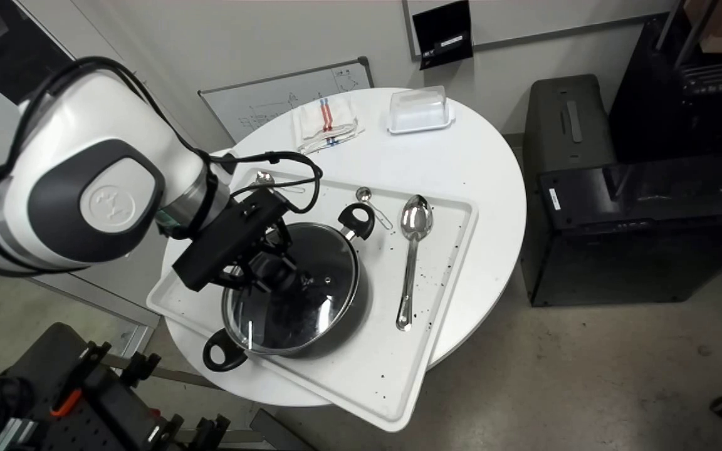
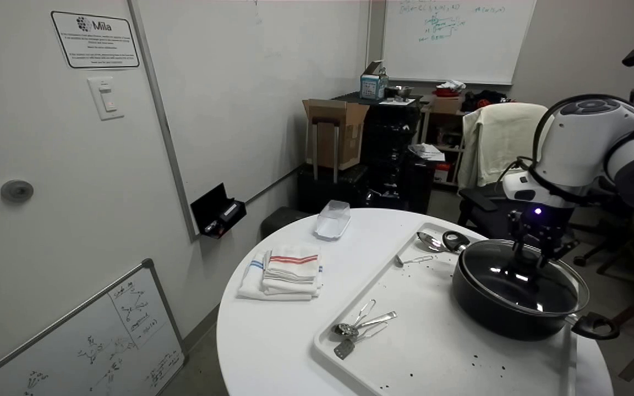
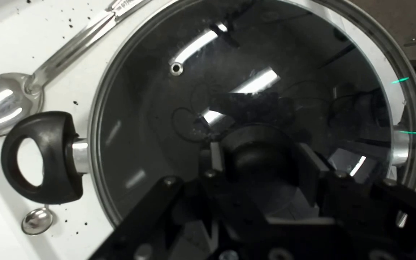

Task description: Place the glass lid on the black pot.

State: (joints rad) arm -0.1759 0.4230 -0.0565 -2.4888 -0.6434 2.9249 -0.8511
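Observation:
The glass lid (image 1: 331, 275) has a metal rim and a dark knob. It lies over the black pot (image 1: 353, 316), slightly off centre; in the wrist view the lid (image 3: 139, 108) overhangs the pot at the right. In an exterior view the lid (image 2: 487, 264) also sits shifted over the pot (image 2: 493, 311). I cannot tell whether it rests fully on the rim. My gripper (image 1: 278, 272) is at the lid's middle; its fingers (image 2: 529, 253) are on both sides of the knob. In the wrist view the knob fills the space between the fingertips (image 3: 258, 155).
The pot stands on a white tray (image 1: 392, 369) on a round white table (image 1: 492, 188). A large spoon (image 1: 416, 219) and small utensils (image 2: 353, 330) lie on the tray. Folded towels (image 1: 326, 125) and a clear-lidded box (image 1: 420, 111) are on the table.

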